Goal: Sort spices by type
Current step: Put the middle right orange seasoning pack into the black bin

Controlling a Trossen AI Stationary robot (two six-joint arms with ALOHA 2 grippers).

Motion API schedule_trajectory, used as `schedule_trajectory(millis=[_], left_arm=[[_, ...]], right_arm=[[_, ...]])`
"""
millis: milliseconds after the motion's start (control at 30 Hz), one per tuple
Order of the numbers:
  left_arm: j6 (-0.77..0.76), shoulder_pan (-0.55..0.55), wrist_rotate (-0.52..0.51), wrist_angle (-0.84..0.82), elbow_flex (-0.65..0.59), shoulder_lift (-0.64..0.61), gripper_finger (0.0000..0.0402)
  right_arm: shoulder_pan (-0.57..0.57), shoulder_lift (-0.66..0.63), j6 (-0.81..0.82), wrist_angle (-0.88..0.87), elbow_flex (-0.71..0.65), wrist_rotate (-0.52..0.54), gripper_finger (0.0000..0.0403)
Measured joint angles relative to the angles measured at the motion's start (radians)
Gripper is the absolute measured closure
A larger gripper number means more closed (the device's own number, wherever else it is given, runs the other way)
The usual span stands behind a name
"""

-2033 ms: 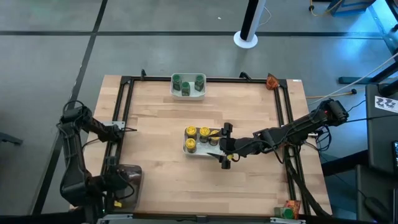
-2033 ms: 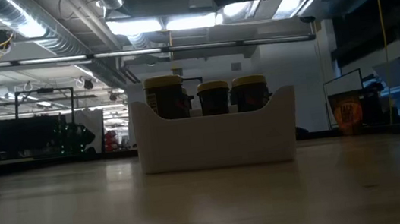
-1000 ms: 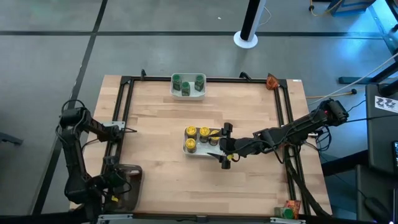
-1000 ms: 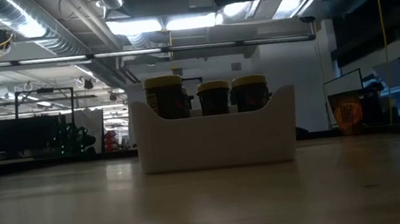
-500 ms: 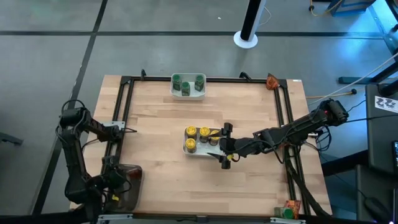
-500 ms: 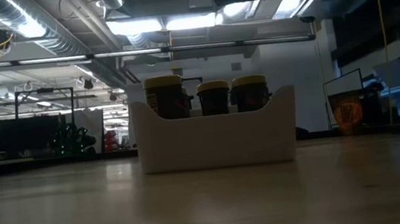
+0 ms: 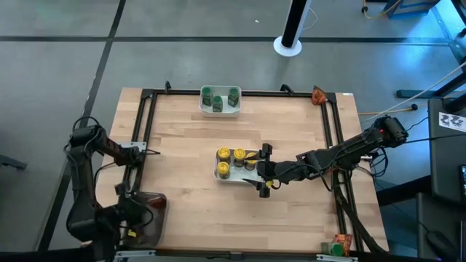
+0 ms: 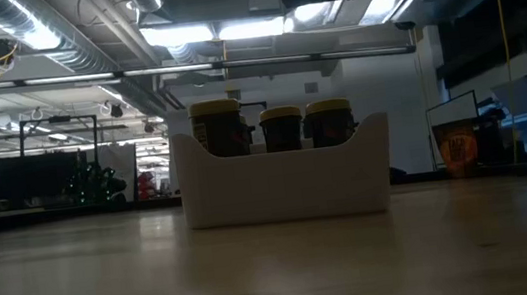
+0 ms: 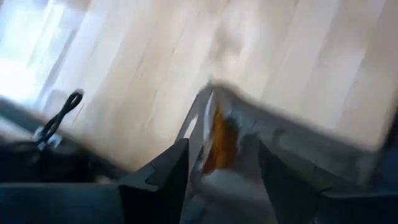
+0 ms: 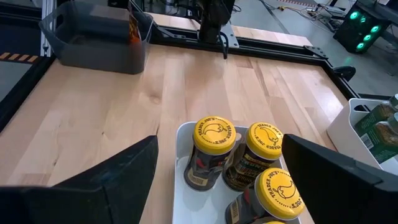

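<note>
Sorting looks nearly done to me: green jars [image 7: 219,97] share one bowl, yellow jars [image 10: 249,152] another beside my empty, wide-open right gripper [image 7: 261,167]; left gripper [image 9: 217,180] parted over the tray's packet [image 9: 219,137].

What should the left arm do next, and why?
Probably swing the left gripper right, away from the tray and over the table. Its fingers stand apart, and an orange packet seems to lie in the tray just beyond them, so the drop looks done. The right gripper waits open beside the bowl of yellow-capped jars.
</note>
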Motion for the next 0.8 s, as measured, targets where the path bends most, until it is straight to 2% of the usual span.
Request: schedule_trajectory(millis=[167, 333, 433, 600, 800], left_arm=[[0.04, 0.056, -0.159, 0.016, 0.012, -0.024, 0.0228], [0.076, 0.144, -0.206, 0.018, 0.011, -0.04, 0.0229], [0.175, 0.208, -0.235, 0.045, 0.01, -0.039, 0.0229], [0.459, 0.335, -0.251, 0.158, 0.009, -0.039, 0.0229], [0.92, 0.472, -0.24, 0.429, 0.008, -0.039, 0.0229]], right_arm=[[0.0, 0.0, 0.002, 0.0, 0.0, -0.007, 0.0063], [0.0, 0.0, 0.002, -0.003, 0.0, -0.03, 0.0063], [0.0, 0.0, 0.003, 0.012, 0.0, -0.03, 0.0063], [0.0, 0.0, 0.003, 0.049, 0.0, -0.031, 0.0063], [0.0, 0.0, 0.029, 0.044, 0.0, -0.034, 0.0063]])
